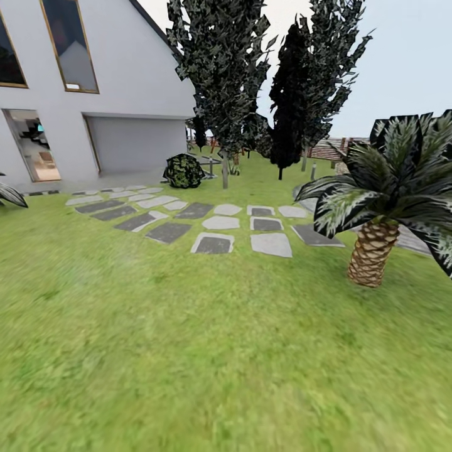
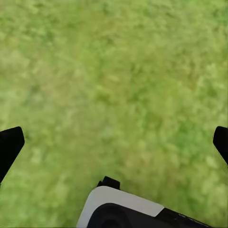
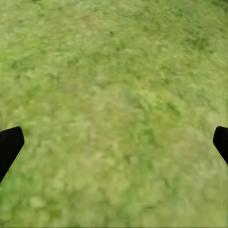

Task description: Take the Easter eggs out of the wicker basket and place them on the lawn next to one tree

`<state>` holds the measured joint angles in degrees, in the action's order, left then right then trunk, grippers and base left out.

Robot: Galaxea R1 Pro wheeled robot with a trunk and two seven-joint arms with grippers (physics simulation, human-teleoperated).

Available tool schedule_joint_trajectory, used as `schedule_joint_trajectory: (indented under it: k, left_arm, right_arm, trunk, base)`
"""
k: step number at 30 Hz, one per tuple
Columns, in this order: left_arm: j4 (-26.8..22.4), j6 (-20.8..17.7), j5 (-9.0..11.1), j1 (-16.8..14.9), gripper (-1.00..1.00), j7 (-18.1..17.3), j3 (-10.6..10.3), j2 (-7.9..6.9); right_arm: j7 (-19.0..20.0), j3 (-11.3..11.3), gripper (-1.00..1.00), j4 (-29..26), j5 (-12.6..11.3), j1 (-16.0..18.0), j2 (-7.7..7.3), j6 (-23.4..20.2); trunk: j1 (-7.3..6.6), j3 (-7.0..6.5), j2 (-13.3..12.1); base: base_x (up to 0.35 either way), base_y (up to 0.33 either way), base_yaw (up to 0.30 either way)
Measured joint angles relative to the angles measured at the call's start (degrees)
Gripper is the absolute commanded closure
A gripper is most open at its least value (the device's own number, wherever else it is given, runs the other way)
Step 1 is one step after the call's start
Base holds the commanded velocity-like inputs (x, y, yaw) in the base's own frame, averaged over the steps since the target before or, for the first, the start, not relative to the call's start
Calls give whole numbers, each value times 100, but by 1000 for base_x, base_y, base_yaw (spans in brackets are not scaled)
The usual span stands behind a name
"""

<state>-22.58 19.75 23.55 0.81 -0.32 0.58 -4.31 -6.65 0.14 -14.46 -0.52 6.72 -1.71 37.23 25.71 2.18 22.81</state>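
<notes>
Both grippers, left gripper and right gripper, hang spread and empty over lawn; we scan for the basket before reaching.

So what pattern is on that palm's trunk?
The palm trunk is tan-brown with a scaly, criss-cross diamond pattern, clearest in the head view.

Patchy green lawn; pale-trunked tree stands beyond the paving.

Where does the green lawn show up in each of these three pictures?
Head view: the lawn covers the lower half, reaching past the stepping stones.
Left wrist view: lawn beneath the open left gripper.
Right wrist view: lawn beneath the open right gripper.
Shared landmark: the grass itself.
</notes>
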Motion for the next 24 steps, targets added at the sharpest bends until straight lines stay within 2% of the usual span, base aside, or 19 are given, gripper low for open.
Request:
schedule_joint_trajectory:
  k: [15,24]
  left_arm:
    - [0,1,0,0,-100,0,0,0]
    - [1,1,1,4,-100,0,-2,0]
  right_arm:
    - [0,0,-100,2,20,0,-4,4]
    - [-2,0,-100,16,14,0,-8,5]
  trunk:
    - [0,0,0]
    - [0,0,0]
  base:
    - [316,184,0]
    - [327,45,0]
